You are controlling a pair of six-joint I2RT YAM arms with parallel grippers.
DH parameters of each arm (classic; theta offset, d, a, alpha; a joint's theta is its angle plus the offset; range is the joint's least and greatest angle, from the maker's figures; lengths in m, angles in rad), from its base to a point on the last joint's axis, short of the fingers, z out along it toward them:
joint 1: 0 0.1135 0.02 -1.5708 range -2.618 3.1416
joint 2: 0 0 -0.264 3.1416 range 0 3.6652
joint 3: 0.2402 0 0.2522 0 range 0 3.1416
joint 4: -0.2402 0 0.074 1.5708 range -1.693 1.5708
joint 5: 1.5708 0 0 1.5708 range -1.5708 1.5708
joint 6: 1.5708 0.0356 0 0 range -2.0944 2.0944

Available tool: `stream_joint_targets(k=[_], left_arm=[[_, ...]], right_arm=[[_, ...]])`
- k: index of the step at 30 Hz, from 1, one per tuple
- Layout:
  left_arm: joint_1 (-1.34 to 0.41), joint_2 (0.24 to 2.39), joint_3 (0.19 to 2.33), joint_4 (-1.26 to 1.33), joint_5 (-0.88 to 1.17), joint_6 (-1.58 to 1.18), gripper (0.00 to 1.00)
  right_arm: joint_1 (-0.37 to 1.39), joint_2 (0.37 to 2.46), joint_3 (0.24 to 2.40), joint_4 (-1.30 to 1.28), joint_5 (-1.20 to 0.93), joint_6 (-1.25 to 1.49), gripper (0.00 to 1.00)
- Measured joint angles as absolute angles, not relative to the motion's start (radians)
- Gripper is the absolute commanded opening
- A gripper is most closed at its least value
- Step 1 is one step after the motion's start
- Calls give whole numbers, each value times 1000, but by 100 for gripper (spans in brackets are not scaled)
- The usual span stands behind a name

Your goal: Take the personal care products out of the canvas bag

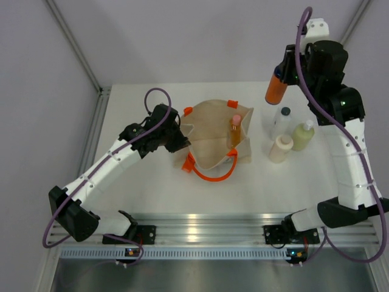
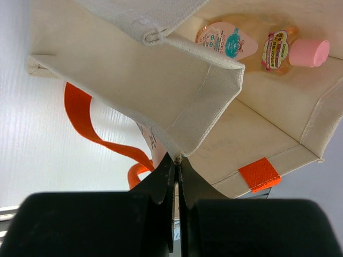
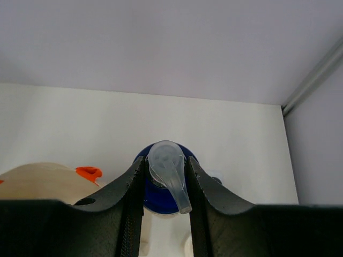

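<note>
- My right claw [image 3: 165,170] is clamped on the dark cap of the orange bottle [image 1: 275,90], which hangs body-down, high over the far right corner of the bench [image 1: 146,182]. A grip on the cap alone seems thin to me. A jolt on the way down could make the bottle swing or slip out.
- Below it and a little nearer sit the white bottle [image 1: 281,120], the yellow-green bottle [image 1: 303,135] and the cream cylinder [image 1: 280,149], packed close together toward the right edge. If I lower into that cluster I expect to topple one. The bare patch toward the far edge looks safer.
- My left claw [image 2: 177,160] is pinched shut on the rim of the canvas bag [image 1: 209,143], mid-bench. That fold of cloth is slight, and if it slides free the mouth may sag.
- The amber bottle [image 2: 268,48] lies inside the bag, where a sagging wall would cover it.
</note>
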State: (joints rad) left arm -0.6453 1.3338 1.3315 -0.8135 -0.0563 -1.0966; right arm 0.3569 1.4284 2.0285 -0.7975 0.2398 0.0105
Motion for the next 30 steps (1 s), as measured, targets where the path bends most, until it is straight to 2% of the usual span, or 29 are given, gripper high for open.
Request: stream_joint_targets(k=[16,30], left_arm=[[-645,1335,1332,-812,-52,-1088,0],[-645,1340,1332,-808,-41,-1071,0]], right_arm=[[-136,1352,1734,-763,130,57,0],[-237,1508,1725,-563,67,88,0]])
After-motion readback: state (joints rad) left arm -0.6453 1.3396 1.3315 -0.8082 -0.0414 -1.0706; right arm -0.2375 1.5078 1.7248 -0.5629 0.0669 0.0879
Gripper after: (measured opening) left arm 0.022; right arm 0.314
